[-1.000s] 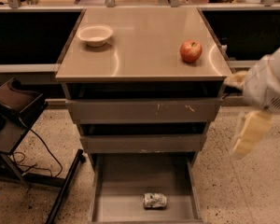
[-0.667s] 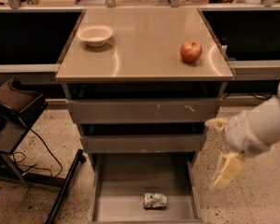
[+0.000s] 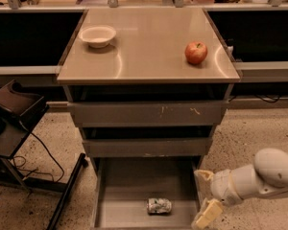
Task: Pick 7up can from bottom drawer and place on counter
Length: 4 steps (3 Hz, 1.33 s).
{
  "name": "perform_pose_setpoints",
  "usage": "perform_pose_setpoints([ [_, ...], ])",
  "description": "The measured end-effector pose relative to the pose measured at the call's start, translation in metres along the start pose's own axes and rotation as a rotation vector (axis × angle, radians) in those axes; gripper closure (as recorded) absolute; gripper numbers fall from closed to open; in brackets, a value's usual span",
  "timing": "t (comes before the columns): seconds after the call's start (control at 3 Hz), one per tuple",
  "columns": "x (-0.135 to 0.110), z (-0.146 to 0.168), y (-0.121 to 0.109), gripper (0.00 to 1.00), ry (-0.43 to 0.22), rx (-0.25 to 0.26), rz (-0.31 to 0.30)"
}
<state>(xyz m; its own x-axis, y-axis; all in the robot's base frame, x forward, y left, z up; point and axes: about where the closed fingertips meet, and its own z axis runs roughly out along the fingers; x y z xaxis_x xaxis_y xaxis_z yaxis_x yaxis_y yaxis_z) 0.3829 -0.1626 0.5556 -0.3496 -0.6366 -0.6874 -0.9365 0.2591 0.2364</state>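
Floor: a speckled floor (image 3: 259, 128) is spreading out around a grey cabinet.
Counter: the tan counter (image 3: 149, 47) is sitting on top. It is holding a white bowl (image 3: 98, 35) near its back left corner and a red apple (image 3: 196, 52) near its right edge.
Bottom drawer: the bottom drawer (image 3: 134, 181) is standing pulled out.
7up can: the 7up can (image 3: 159, 205) is lying on its side near the drawer's front edge, a bit right of the middle.
Gripper: the gripper (image 3: 200, 198) is hovering by the drawer's front right corner, apart from the can. Its fingers are spreading wide and holding nothing.
Feel: the can is probably light, thin and smooth, so it may roll or dent.
Hold: grabbing gently across its round middle looks best.
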Motion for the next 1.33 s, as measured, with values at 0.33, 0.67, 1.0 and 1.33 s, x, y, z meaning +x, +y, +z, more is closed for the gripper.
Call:
perform_pose_setpoints([
  [0.33,0.048,0.07,-0.011,0.0,0.0,-0.076,0.099],
  [0.67,0.08,0.129,-0.025,0.0,0.064,-0.125,0.172],
  [1.0,0.079,0.137,-0.021,0.0,0.064,-0.144,0.172],
  [1.33,0.079,0.147,-0.023,0.0,0.027,-0.102,0.176],
])
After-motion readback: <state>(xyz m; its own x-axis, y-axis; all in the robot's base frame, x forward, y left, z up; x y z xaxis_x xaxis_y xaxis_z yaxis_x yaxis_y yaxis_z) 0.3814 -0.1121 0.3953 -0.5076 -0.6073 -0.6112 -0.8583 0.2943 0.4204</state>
